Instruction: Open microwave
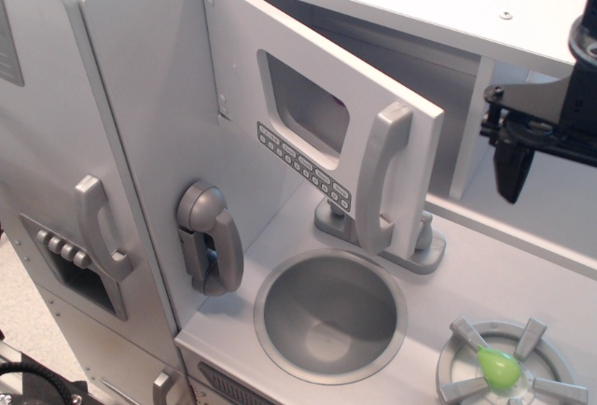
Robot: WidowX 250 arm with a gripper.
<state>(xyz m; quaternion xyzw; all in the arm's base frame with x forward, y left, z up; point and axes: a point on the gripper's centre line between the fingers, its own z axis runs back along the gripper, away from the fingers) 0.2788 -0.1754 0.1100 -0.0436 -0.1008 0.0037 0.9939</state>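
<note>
The microwave door is silver-grey with a dark rounded window, a row of keypad buttons and a vertical silver bar handle. It is hinged on the left and stands partly swung outward, with a gap along its right edge. My gripper is at the right edge of the view, well to the right of the handle and apart from it. Only its left finger shows, pointing down. The jaws stand wide apart and hold nothing.
A round sink basin lies below the door, with a faucet base behind it. A toy phone hangs on the side wall. The tall fridge door with its curved handle is at the left. A burner holds a green piece.
</note>
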